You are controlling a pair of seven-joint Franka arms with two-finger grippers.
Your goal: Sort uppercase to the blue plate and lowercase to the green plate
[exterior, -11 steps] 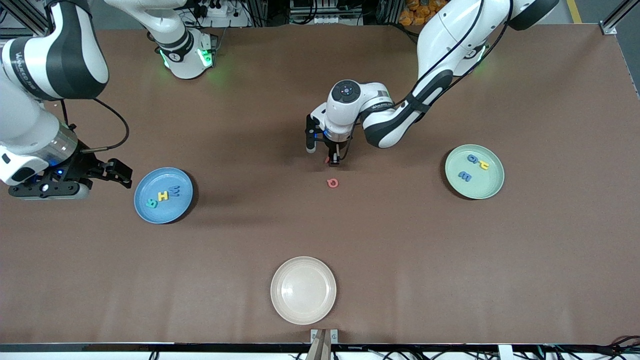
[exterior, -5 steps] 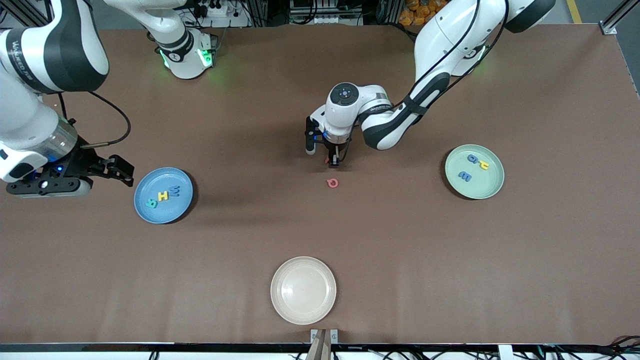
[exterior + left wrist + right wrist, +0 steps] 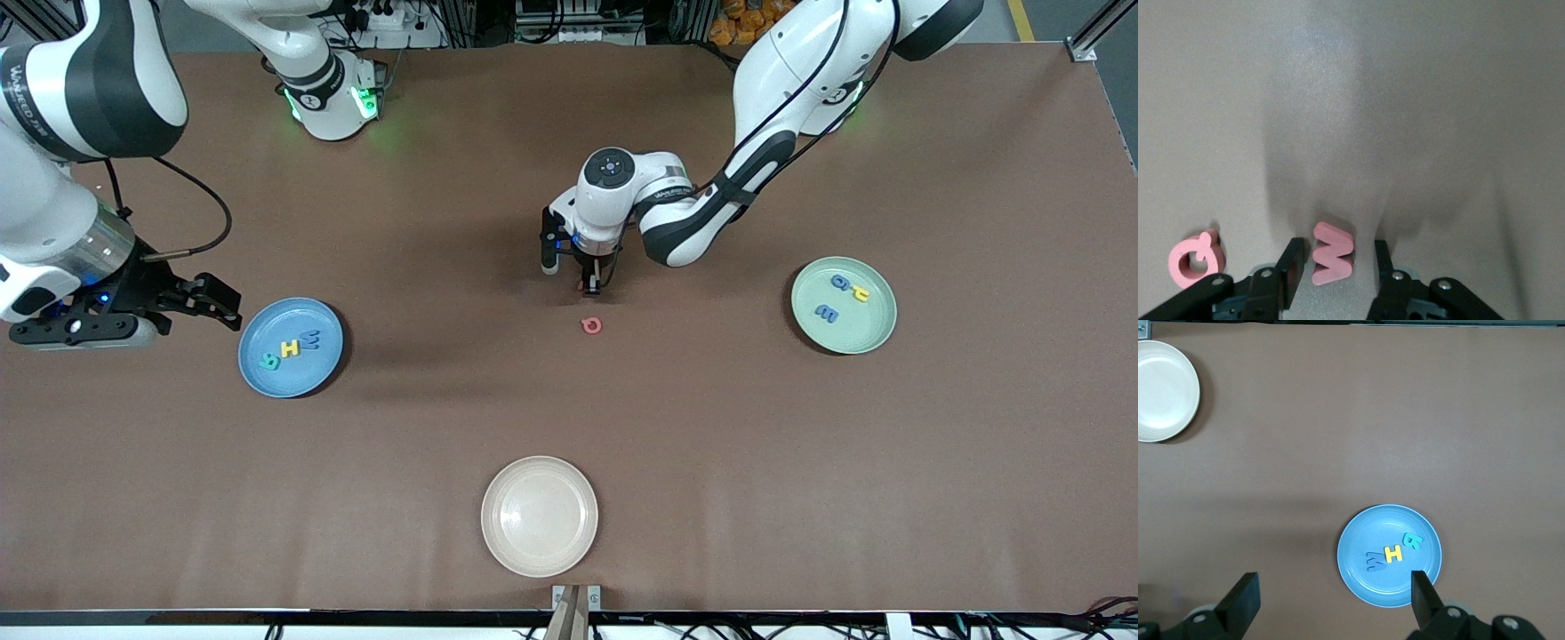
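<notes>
Only the left wrist view shows left gripper [image 3: 1335, 267] straddling red w [image 3: 1332, 253].

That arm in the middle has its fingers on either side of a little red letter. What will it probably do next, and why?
Most likely the left gripper closes its fingers on the red w. The w lies on the table between them with gaps showing on both sides, so it is not yet held. The w is lowercase, so it should then go to the green plate. The right gripper waits beside the blue plate.
</notes>
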